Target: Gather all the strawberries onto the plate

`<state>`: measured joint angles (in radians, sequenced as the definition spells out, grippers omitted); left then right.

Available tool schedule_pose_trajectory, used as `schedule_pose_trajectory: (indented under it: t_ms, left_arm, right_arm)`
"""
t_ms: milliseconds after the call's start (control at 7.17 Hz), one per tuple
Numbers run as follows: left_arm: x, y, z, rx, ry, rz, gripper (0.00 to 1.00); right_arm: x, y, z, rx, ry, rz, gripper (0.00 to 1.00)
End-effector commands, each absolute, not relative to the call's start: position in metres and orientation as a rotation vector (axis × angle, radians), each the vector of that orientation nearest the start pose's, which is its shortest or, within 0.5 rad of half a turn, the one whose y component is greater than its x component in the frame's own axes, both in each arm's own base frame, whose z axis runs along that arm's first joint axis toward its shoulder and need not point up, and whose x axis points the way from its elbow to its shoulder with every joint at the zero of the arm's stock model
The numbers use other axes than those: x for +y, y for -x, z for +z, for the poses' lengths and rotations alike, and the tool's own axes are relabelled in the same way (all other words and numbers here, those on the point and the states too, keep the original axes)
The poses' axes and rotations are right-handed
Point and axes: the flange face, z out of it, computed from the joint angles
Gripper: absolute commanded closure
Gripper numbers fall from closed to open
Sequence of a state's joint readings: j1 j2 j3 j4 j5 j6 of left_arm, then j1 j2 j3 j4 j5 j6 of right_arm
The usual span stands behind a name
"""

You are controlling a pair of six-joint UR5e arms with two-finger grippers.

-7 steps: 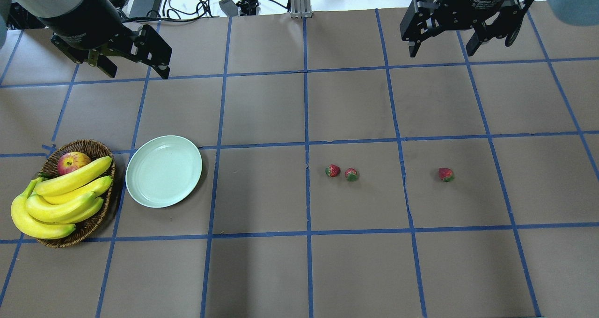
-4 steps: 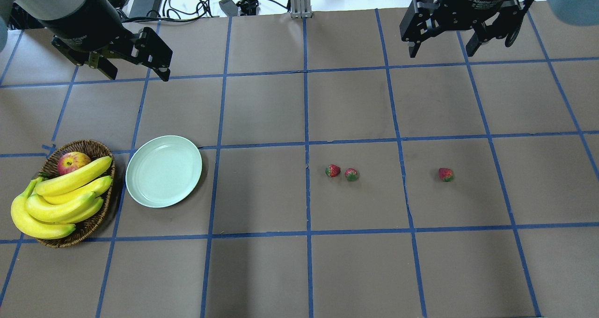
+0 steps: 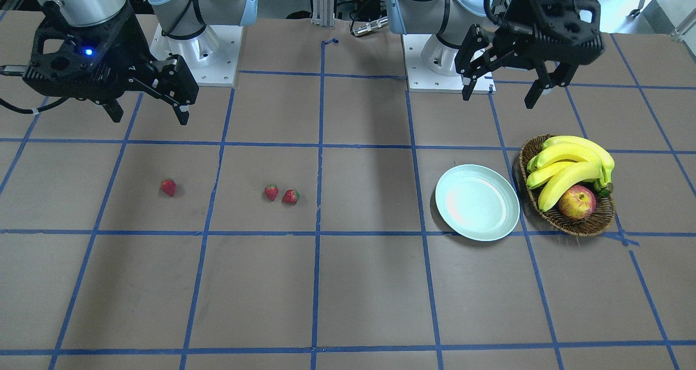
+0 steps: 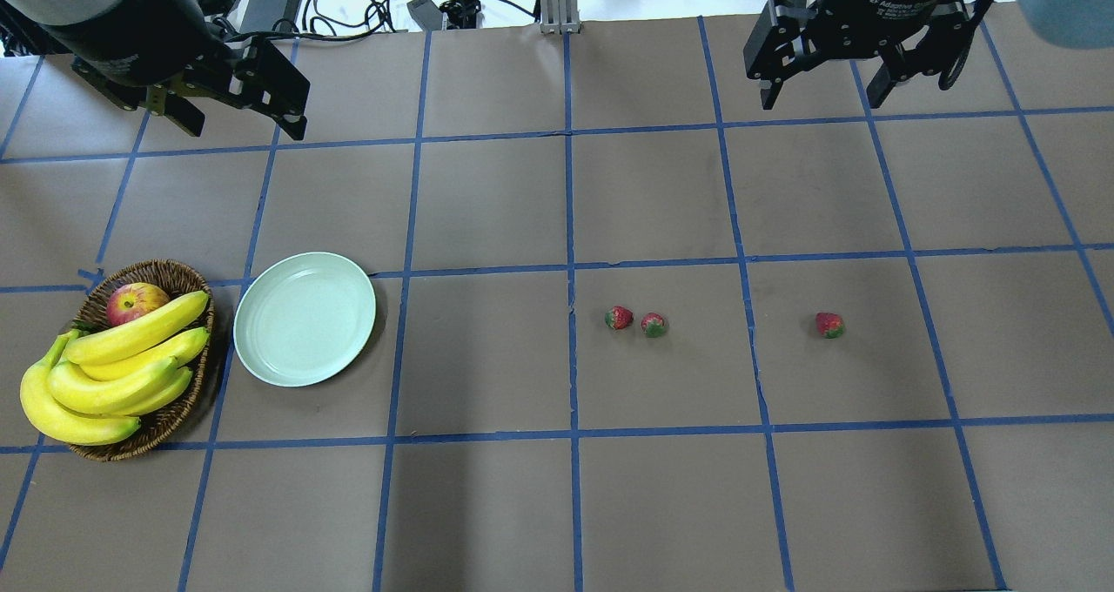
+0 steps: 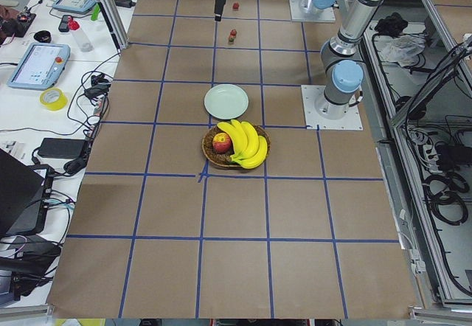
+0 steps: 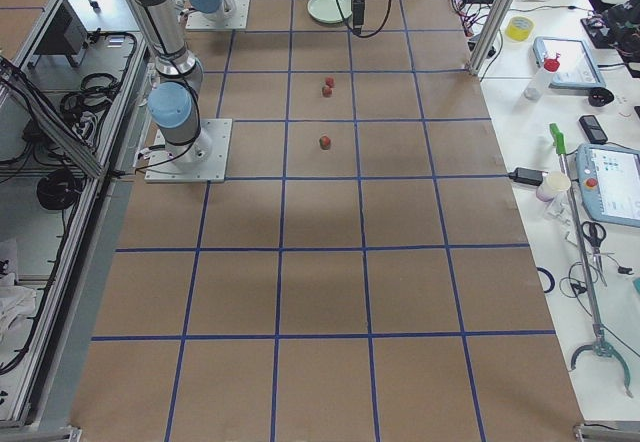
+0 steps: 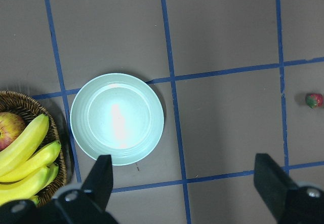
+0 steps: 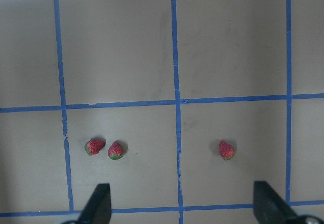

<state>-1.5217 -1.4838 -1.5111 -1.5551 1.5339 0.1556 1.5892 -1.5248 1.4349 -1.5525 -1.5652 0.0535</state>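
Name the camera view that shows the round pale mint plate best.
Left wrist-mounted: the round pale mint plate is largest there, whole, seen from above. Overhead and front-facing show it smaller; the side views, tiny; right wrist-mounted, not at all.

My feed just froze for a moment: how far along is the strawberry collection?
Done: nothing, the plate is empty. In hand: nothing, the left gripper and right gripper hover open, away from the fruit. Left: all three picks. The first strawberry and second strawberry lie close together near the middle of the table, the third strawberry alone on the robot's right side.
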Motion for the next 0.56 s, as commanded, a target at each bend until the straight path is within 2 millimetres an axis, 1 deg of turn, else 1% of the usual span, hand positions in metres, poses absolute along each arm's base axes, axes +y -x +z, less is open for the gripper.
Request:
schedule_pose_trajectory:
  t_ms: [0, 140, 279, 419]
  left_arm:
    - [-0.456, 0.114, 0.571, 3.142, -0.171, -0.256, 0.0]
    - [-0.458, 0.112, 0.564, 3.159, -0.131, -0.224, 0.0]
    - [-0.459, 0.114, 0.557, 3.153, -0.141, -0.188, 0.0]
    - [-0.463, 0.114, 0.554, 3.152, -0.143, -0.193, 0.0]
  right_arm:
    - [-0.514, -0.143, 0.529, 3.131, -0.055, -0.108, 0.0]
    - [-0.514, -0.143, 0.529, 3.132, -0.062, -0.108, 0.0]
    - [-0.514, -0.143, 0.529, 3.132, -0.06, -0.108, 0.0]
    - [-0.513, -0.143, 0.522, 3.132, -0.06, -0.089, 0.0]
